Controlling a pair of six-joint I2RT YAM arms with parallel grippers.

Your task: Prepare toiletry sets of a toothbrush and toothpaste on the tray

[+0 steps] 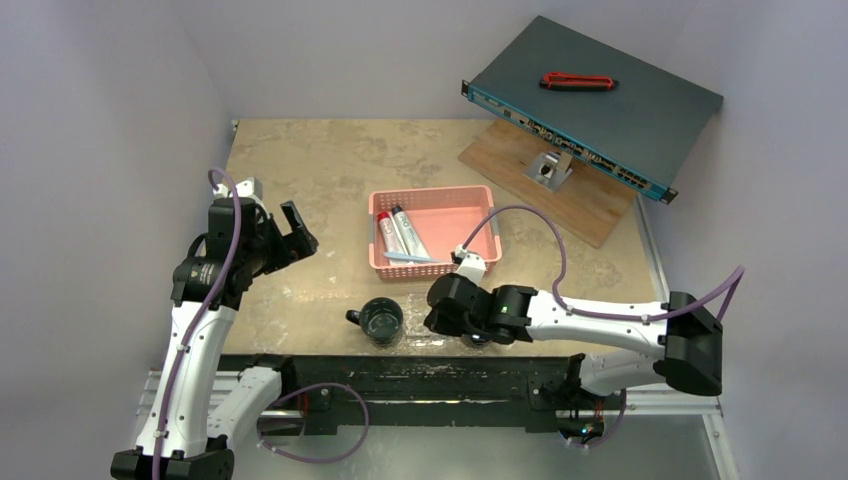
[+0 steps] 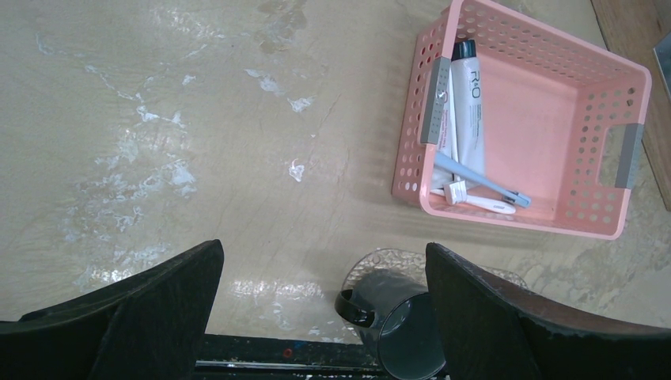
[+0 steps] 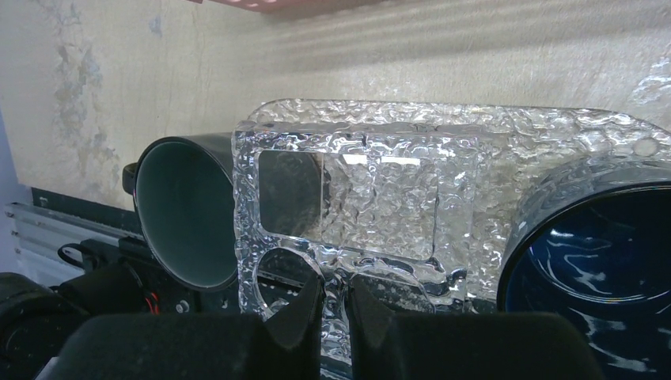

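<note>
The right gripper (image 3: 336,305) is clenched on the divider between two openings of a clear holder over the tray, its two fingertips nearly meeting with the clear, pebbled plastic pinched between them. The tray lies along the near edge of the tabletop (image 2: 198,119), about midway across. A dark mug (image 3: 186,214) with a grey-green inside stands at the tray's left end and a second mug (image 3: 593,245) with a dark blue inside at its right end. No toothbrush or toothpaste is on the tray.

The left gripper (image 2: 324,247) hangs released, jaws spread wide and holding nothing, above the left side of the tabletop, well apart from the tray.

A pink slotted basket (image 2: 411,142) sits at the centre of the tabletop, beyond the tray. Inside it, two toothpaste tubes (image 2: 468,103) lie side by side against its left wall. A light blue toothbrush (image 2: 483,184) lies slanted across their near ends, with a white toothbrush (image 2: 479,203) just beside it along the basket's near wall.

At the far right corner a dark network switch (image 1: 600,95) rests tilted on a wooden board (image 1: 560,190), with a red tool (image 1: 578,81) on top.
</note>
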